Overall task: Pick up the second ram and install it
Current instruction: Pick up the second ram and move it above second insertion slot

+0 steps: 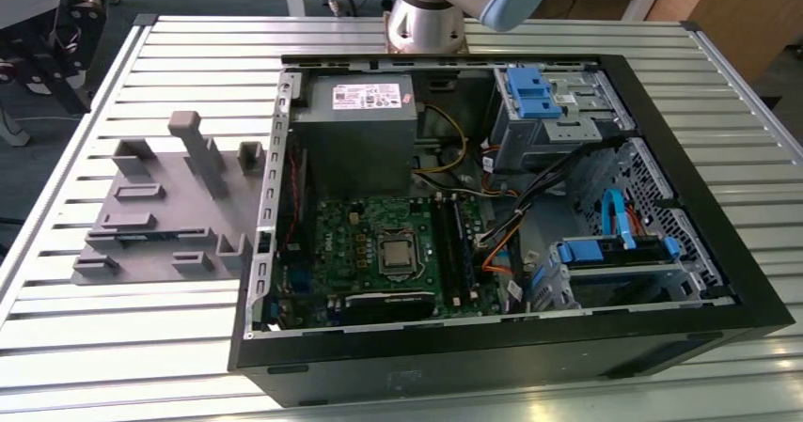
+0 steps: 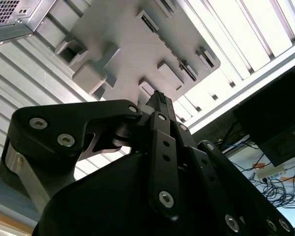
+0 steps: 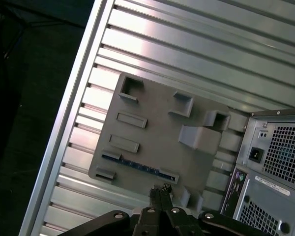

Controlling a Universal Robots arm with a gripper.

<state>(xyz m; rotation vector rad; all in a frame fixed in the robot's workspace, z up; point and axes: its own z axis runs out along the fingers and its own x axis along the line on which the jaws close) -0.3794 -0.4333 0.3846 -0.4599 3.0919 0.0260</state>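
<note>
Ram [image 3: 137, 165] lies in a long slot along one edge of the gray fixture [image 3: 157, 123], under the pincer [image 3: 160, 189] and just ahead of its tips. It is well below them, with clear air between. The pincer's fingers look pressed together with nothing held. The stick shows as a thin dark strip with its ends tucked into the fixture's small end blocks, apparently standing on its long edge, though how deep it sits is hard to tell. The case [image 3: 273, 162] stands beside the fixture on the slatted table [image 3: 187, 44], farther from the pincer than the ram is. The ram is probably very light and stiff but brittle: a thin circuit board that will not flex safely, with chips on its faces and contacts along one long edge that should not be scraped. Its flat faces are likely smooth, so a squeeze off centre could let it pivot or slip. The best hold looks to be across its thickness, one finger on each flat face, near the middle of the exposed long edge and away from the end blocks, with modest force.
</note>
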